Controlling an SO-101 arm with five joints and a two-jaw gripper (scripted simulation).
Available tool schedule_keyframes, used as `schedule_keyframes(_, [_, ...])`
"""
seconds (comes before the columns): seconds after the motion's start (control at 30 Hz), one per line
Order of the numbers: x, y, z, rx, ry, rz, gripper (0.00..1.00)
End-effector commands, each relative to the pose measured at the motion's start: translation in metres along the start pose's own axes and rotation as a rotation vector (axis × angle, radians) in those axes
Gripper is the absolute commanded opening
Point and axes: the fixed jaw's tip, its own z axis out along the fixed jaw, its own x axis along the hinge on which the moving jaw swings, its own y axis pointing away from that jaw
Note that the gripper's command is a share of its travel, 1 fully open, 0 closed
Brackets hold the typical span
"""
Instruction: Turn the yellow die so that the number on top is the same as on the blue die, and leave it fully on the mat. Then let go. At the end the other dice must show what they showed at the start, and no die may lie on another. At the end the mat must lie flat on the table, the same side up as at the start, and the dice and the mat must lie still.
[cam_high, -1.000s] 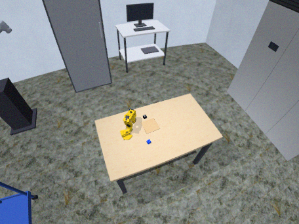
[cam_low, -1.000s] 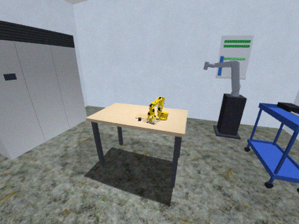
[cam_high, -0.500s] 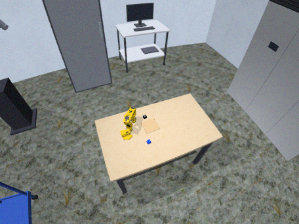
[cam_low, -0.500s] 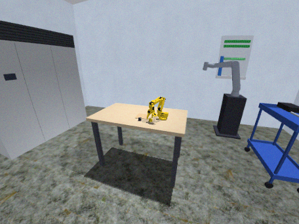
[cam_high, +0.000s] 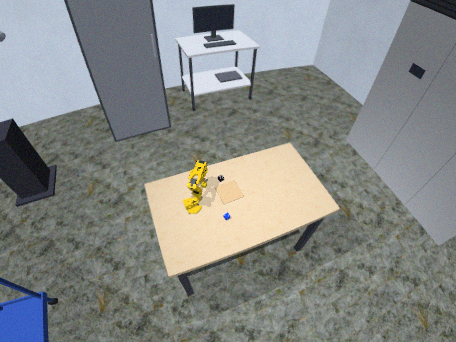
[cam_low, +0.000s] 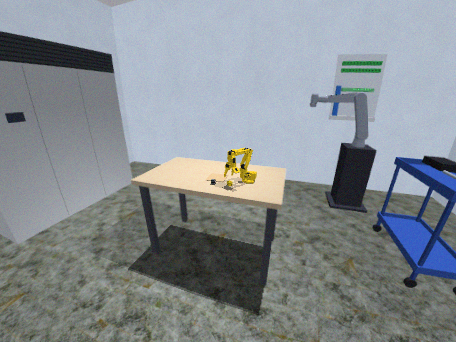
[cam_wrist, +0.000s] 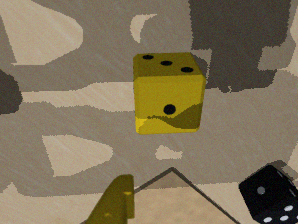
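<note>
In the wrist view the yellow die (cam_wrist: 169, 93) lies free just past a corner of the tan mat (cam_wrist: 175, 200). Its broad face toward the camera shows one pip and the far face shows three. One yellow jaw of my gripper (cam_wrist: 117, 200) shows at the bottom edge, clear of the die, so the gripper is open and holds nothing. The black die (cam_wrist: 270, 194) sits at the lower right beside the mat. In the top view the arm (cam_high: 196, 185) stands left of the mat (cam_high: 230, 192), with the black die (cam_high: 220, 177) beside it and the blue die (cam_high: 226, 216) on the table in front.
The wooden table (cam_high: 240, 205) stands in a room with grey cabinets on the right. A blue cart (cam_low: 425, 220) and a grey robot on a black pedestal (cam_low: 352, 150) stand off to one side, far from the table.
</note>
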Motion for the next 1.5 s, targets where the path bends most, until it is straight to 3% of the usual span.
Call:
schedule_keyframes(0.0, [-0.001, -0.005, -0.009, 0.056, -0.002, -0.002, 0.36])
schedule_keyframes(0.73, [-0.001, -0.006, -0.011, 0.074, -0.002, -0.002, 0.36])
schedule_keyframes(0.87, [-0.001, -0.008, -0.018, 0.138, -0.002, -0.002, 0.36])
schedule_keyframes(1.07, [-0.001, -0.011, -0.038, 0.306, -0.002, -0.002, 0.35])
schedule_keyframes(1.13, [-0.001, -0.011, -0.038, 0.306, -0.002, -0.002, 0.35])
schedule_keyframes(1.33, [-0.001, -0.011, -0.057, 0.475, -0.003, -0.002, 0.35])
schedule_keyframes(1.47, [-0.001, -0.010, -0.065, 0.539, -0.003, -0.002, 0.35])
